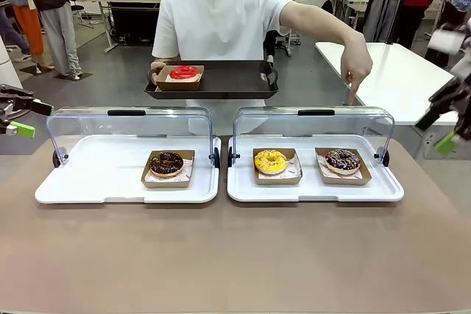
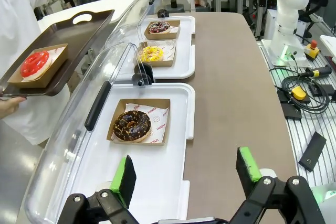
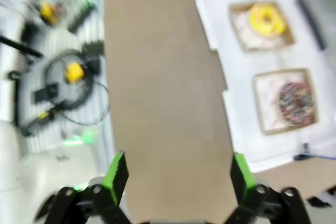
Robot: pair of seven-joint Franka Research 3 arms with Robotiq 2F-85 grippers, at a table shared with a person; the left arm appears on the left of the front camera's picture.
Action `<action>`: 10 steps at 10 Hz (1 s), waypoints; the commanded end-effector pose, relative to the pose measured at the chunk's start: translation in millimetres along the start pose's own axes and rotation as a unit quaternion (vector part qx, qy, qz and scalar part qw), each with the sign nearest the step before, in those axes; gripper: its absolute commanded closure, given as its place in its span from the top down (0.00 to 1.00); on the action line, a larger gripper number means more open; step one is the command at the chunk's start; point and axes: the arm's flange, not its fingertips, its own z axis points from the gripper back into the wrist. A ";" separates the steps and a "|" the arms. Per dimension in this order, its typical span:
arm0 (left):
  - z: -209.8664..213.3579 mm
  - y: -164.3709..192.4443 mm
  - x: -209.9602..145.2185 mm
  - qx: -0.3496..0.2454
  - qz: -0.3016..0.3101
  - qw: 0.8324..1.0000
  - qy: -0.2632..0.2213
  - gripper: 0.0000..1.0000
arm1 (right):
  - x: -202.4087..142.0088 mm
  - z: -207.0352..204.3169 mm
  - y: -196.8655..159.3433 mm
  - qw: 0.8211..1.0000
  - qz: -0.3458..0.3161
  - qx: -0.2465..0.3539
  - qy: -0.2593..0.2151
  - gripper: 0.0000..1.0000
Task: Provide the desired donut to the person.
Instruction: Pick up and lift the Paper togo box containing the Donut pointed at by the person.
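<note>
the sprinkled donut (image 1: 342,159) sits in its paper tray (image 1: 364,178) at the right end of the right case (image 1: 316,195), lid (image 1: 313,124) up. the person (image 1: 221,20) points a hand (image 1: 358,71) down just behind it, so i take it as the pick. a yellow donut (image 1: 270,161) lies beside it, a chocolate donut (image 1: 166,162) in the left case (image 1: 88,182). the person holds a dark tray (image 1: 235,79) carrying a red donut (image 1: 184,73). the right tool (image 3: 178,174) and left tool (image 2: 185,174) hang above the surface (image 1: 235,255), fingers apart, empty. this looks like the choosing step; next the right tool, being nearer, should drop onto that paper tray's edge, sparing the icing
</note>
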 end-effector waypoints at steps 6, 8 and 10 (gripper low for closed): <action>1.2 -0.5 0.6 0.001 -0.001 1.000 -0.001 1.00 | -9.1 -76.3 -9.7 0.995 0.008 -0.041 0.093 1.00; 1.2 -0.5 0.6 0.001 -0.001 1.000 -0.001 1.00 | -10.0 -77.8 -8.5 0.994 0.010 -0.042 0.100 1.00; 1.2 -0.5 0.6 0.001 -0.001 1.000 -0.001 1.00 | -10.0 -77.8 -8.5 0.994 0.010 -0.042 0.100 1.00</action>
